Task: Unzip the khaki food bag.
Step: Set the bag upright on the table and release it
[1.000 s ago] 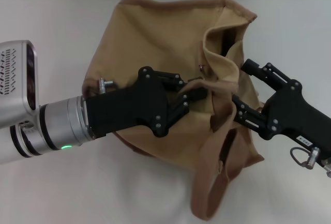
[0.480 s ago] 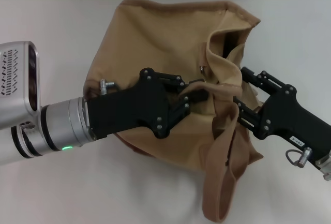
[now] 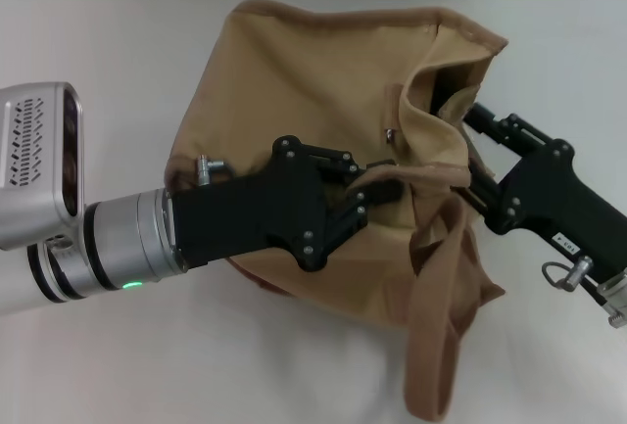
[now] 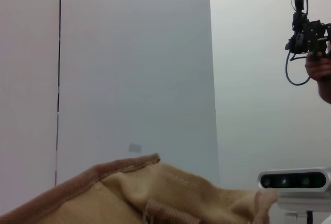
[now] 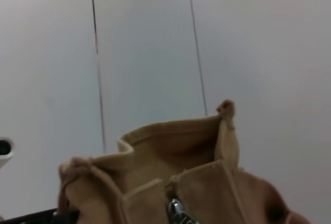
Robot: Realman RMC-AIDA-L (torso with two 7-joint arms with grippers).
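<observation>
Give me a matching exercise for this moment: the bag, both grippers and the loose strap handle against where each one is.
Things:
1. khaki food bag
2. left gripper
3. right gripper
4. strap handle

Places:
A. at the bag's right side, beside the gaping opening
B. hanging off the bag's near edge onto the table
C. slumped on the white table
D. over the bag's middle, fingers at a fabric fold

Pairs: 1-C, 2-D, 3-A, 4-B
</observation>
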